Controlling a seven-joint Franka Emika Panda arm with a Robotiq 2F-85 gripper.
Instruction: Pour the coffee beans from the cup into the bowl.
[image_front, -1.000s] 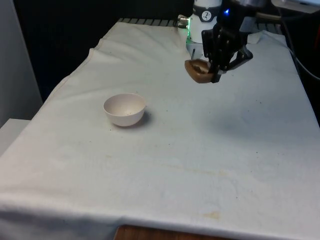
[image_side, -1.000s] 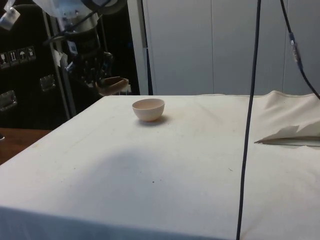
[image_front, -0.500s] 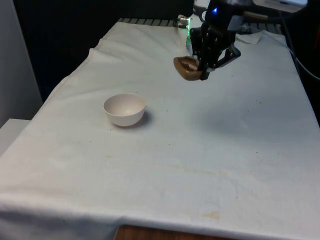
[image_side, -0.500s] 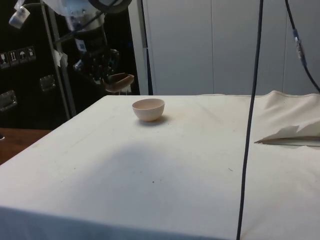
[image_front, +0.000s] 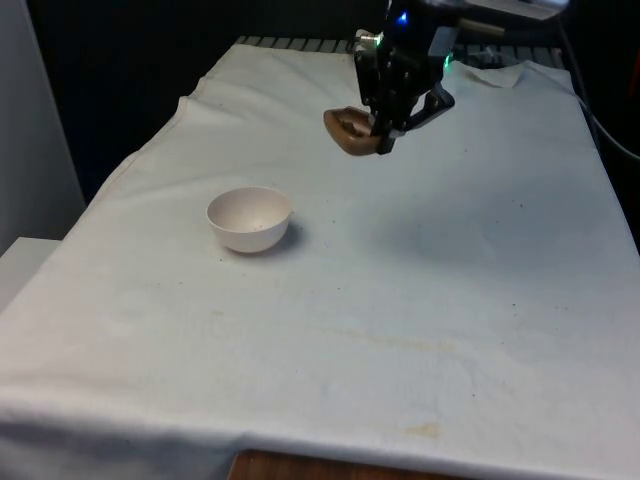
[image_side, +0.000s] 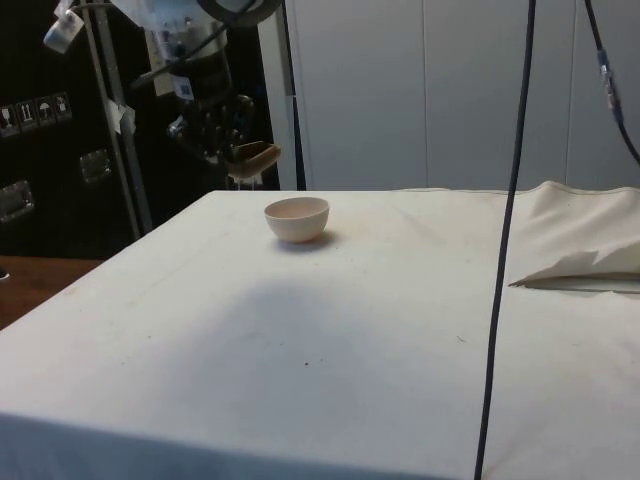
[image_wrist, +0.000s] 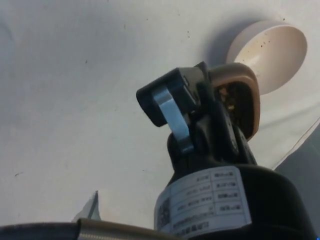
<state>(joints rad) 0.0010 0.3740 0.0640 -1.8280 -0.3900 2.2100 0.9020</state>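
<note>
Brown cup of coffee beans (image_front: 350, 130), clamped in black gripper (image_front: 380, 135) above worktop, short of pale round bowl (image_front: 250, 217); tipping early risks spilling beans onto white cloth (image_front: 420, 300)

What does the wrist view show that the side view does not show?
Wrist view alone: the coffee beans inside the cup, and a few dark specks in the bowl. Side view alone: the cup held in the air, well above the white cloth and short of the bowl. Both: the gripper shut on the cup, the bowl upright.

Brown cup (image_front: 350, 131) aloft — pale bowl (image_front: 250, 218) upright
</note>
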